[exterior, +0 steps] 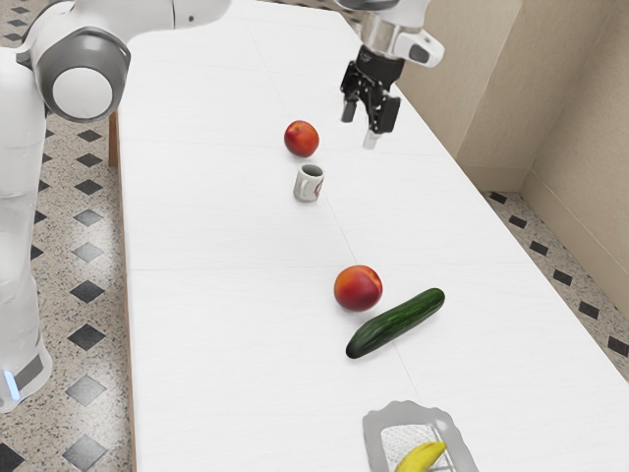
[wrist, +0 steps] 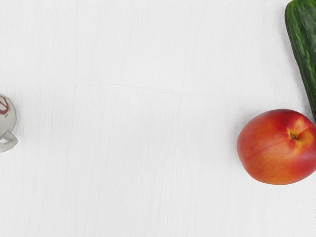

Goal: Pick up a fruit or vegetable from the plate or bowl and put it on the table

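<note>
The gripper's (exterior: 361, 129) fingers stand parted, holding nothing; this looks like the approach, and the next move calls for travel past the cucumber (exterior: 396, 324) to the banana (exterior: 423, 456) on the grey plate (exterior: 374, 433). Around them lies a white table (exterior: 216, 295); beyond, diamond-patterned floor (exterior: 88, 251), beige wall (exterior: 585, 128).

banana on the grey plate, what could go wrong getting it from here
The gripper is well away from the banana, so a low path could bump the cucumber or set the round red fruit beside it rolling. The plate has its rim close to the banana; a finger might catch it.
</note>
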{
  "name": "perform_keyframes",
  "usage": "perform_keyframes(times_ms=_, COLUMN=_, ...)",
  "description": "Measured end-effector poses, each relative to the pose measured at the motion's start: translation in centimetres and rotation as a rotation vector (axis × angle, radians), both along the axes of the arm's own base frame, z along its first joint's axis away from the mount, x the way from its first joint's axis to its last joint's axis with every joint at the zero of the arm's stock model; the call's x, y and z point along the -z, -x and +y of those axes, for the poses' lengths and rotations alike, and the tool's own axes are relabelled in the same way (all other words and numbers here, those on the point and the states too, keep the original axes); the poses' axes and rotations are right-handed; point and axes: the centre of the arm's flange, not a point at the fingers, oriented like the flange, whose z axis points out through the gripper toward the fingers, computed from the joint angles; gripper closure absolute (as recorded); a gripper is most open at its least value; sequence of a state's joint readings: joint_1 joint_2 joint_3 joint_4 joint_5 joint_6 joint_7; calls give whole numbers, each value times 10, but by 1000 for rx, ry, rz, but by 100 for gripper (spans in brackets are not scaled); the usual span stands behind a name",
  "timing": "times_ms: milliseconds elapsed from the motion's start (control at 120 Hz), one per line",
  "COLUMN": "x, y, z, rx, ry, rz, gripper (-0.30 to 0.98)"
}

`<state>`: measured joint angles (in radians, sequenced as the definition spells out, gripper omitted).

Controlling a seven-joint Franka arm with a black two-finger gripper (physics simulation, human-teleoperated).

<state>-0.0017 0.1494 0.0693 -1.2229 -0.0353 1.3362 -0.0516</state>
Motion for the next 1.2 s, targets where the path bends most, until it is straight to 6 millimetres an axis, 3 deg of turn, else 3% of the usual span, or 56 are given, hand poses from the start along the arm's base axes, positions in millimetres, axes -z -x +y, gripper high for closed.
perform_keyframes(times_ms=225, x=-5, y=-5, z=1, rx=-11, ry=-3, rz=-51, gripper=0)
perform_keyframes(times_ms=292, x=-7, y=-7, z=-11, rx=7, ry=1, rz=-62, gripper=0)
perform_keyframes(times_ms=358, x=-8, y=-7, z=-58, rx=90, ry=10, rz=-70, gripper=0)
perform_keyframes(times_ms=442, x=-3, y=1, z=-154, rx=262, ry=31, rz=-66, gripper=0)
perform_keyframes(times_ms=517, x=7, y=21, z=-241, rx=418, ry=50, rz=-49, gripper=0)
perform_keyframes(times_ms=592, x=22, y=33, z=-292, rx=506, ry=57, rz=-22, gripper=0)
perform_keyframes(times_ms=675, x=44, y=36, z=-324, rx=557, ry=62, rz=16, gripper=0)
perform_keyframes(times_ms=808, x=57, y=41, z=-361, rx=613, ry=74, rz=21, gripper=0)
perform_keyframes(times_ms=975, x=93, y=41, z=-416, rx=681, ry=73, rz=20, gripper=0)
perform_keyframes(times_ms=1200, x=124, y=47, z=-461, rx=713, ry=23, rz=-40, gripper=0)
